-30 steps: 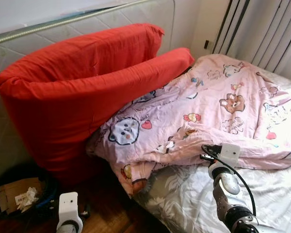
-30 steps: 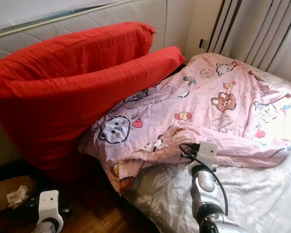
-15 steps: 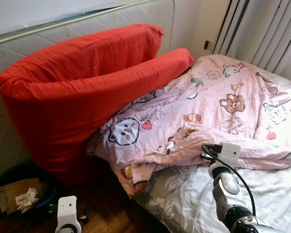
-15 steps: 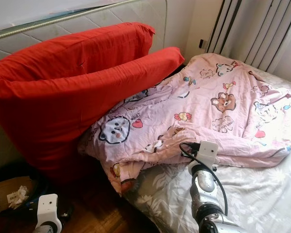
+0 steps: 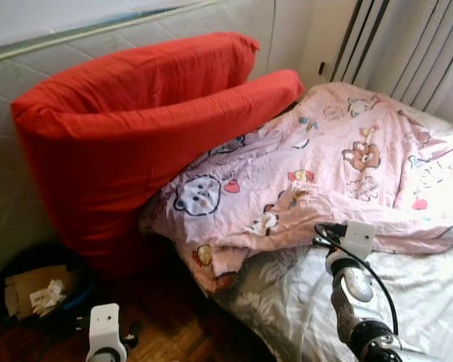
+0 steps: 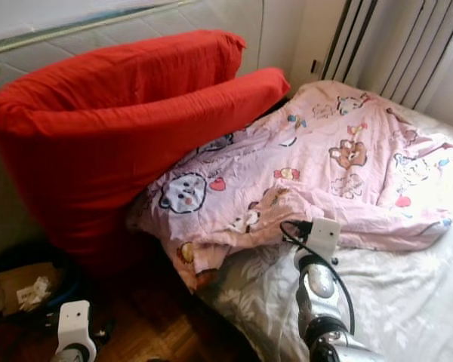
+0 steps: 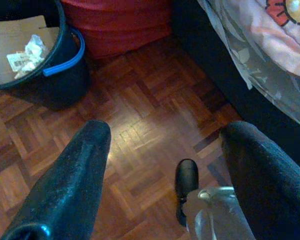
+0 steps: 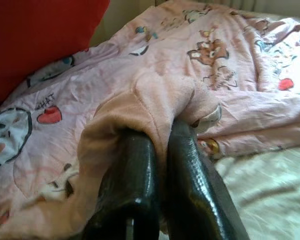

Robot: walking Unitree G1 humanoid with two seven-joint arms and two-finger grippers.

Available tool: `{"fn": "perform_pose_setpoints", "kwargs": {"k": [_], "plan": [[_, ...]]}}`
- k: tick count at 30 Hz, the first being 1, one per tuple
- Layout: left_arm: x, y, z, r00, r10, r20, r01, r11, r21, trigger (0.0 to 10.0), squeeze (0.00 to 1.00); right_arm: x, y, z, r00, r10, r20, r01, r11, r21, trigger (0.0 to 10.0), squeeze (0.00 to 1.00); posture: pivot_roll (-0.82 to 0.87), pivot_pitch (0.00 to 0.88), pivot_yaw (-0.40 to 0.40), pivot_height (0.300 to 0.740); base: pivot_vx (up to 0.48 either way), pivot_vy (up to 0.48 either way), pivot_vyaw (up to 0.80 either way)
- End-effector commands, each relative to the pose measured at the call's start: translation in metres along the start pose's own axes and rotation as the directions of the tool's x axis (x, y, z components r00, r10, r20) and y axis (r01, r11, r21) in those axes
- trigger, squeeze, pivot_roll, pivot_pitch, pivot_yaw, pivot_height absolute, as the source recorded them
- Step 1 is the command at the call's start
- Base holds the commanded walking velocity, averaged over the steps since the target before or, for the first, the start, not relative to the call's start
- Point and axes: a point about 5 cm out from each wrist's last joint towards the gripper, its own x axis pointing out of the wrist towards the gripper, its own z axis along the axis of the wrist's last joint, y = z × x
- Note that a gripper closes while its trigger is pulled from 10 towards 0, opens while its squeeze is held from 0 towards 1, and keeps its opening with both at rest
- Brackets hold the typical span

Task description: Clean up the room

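A pink cartoon-print blanket (image 5: 325, 166) lies crumpled across the bed. My right gripper (image 8: 160, 137) is shut on a fold of its near edge, and the pink cloth drapes over both black fingers (image 8: 130, 185). In the eye views my right arm (image 5: 355, 249) reaches to that blanket edge over the grey floral sheet (image 5: 287, 294). A folded red mattress leans against a quilted mattress stood on its side by the wall, its lower fold (image 5: 249, 98) resting on the blanket. My left gripper (image 7: 162, 132) hangs open over the wooden floor, holding nothing.
A black bucket with a blue rim (image 7: 65, 65), holding cardboard and crumpled paper, stands on the parquet floor (image 7: 140, 115) beside the red mattress. The bed's dark side (image 7: 215, 75) runs along the floor. Curtains (image 5: 408, 45) hang behind the bed.
The whole picture has shifted a little, so the camera moved. My right gripper stays shut on the blanket edge and my left arm still hangs low.
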Motion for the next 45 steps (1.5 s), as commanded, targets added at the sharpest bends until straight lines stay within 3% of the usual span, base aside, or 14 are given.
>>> {"fn": "perform_pose_setpoints", "kwargs": {"k": [1,12,18,20,27,32,35,37,38,39,40,45], "plan": [[-0.003,0.000,-0.010,0.999,0.000,-0.039,0.000,1.000,0.002,10.0,0.00,0.002,0.000,0.005,1.000,-0.001,0.024,0.001,1.000,-0.004,10.0,0.00,0.13,0.077,-0.021,0.740,-0.277,0.000,0.00],[-0.003,0.004,-0.009,0.999,0.004,-0.039,-0.004,1.000,0.003,10.0,0.00,0.004,-0.010,0.018,0.991,-0.093,0.100,0.096,0.995,-0.024,10.0,0.00,0.14,0.086,-0.015,0.740,-0.277,0.000,0.00],[-0.003,0.002,-0.009,1.000,0.000,-0.030,0.000,1.000,0.008,10.0,0.00,0.008,-0.004,0.038,0.971,-0.089,0.223,0.116,0.987,-0.112,10.0,0.00,0.14,0.092,-0.013,0.740,-0.276,0.000,0.00],[-0.003,0.001,-0.009,1.000,-0.002,-0.028,0.002,1.000,0.010,10.0,0.00,0.008,0.002,0.051,0.947,-0.070,0.313,0.130,0.976,-0.173,10.0,0.00,0.14,0.094,-0.012,0.740,-0.276,0.000,0.00],[0.000,-0.004,-0.003,1.000,-0.011,-0.017,0.011,1.000,0.011,10.0,0.00,0.006,0.021,0.066,0.898,0.036,0.438,0.103,0.952,-0.290,10.0,0.00,0.13,0.089,-0.017,0.740,-0.275,0.000,0.00],[0.001,-0.011,0.000,1.000,-0.023,-0.007,0.023,1.000,0.020,10.0,0.00,-0.002,0.023,0.072,0.852,0.054,0.520,0.133,0.940,-0.316,10.0,0.00,0.11,0.082,-0.019,0.740,-0.276,0.000,0.00],[-0.001,-0.012,-0.005,0.999,-0.032,-0.007,0.032,0.999,0.028,10.0,0.00,-0.008,0.009,0.067,0.844,0.000,0.536,0.211,0.920,-0.332,10.0,0.00,0.11,0.076,-0.019,0.740,-0.184,0.000,0.00],[-0.002,-0.011,-0.007,0.999,-0.037,-0.022,0.038,0.998,0.041,10.0,0.00,-0.006,0.002,0.045,0.915,-0.030,0.401,0.183,0.920,-0.348,10.0,0.00,0.10,0.072,-0.019,0.740,0.000,0.000,0.00],[-0.002,-0.012,-0.008,0.999,-0.043,-0.029,0.044,0.997,0.057,10.0,0.00,-0.005,-0.002,0.017,0.978,-0.060,0.201,0.120,0.945,-0.303,10.0,0.00,0.10,0.069,-0.021,0.740,0.000,0.000,0.00],[-0.002,-0.012,-0.008,0.999,-0.044,-0.029,0.045,0.997,0.058,10.0,0.00,-0.007,-0.006,0.009,0.985,-0.083,0.151,0.125,0.949,-0.289,10.0,0.00,0.10,0.069,-0.021,0.740,0.000,0.000,0.00],[-0.002,-0.013,-0.009,0.998,-0.047,-0.032,0.049,0.997,0.060,10.0,0.00,-0.014,-0.018,-0.020,0.990,-0.139,-0.038,0.125,0.958,-0.258,10.0,0.00,0.11,0.069,-0.023,0.740,0.000,0.000,0.00],[-0.004,-0.013,-0.012,0.998,-0.048,-0.048,0.051,0.997,0.062,10.0,0.00,-0.040,-0.032,-0.070,0.927,-0.149,-0.343,0.056,0.963,-0.264,10.0,0.00,0.11,0.080,-0.018,0.740,0.000,0.000,0.00]]}}
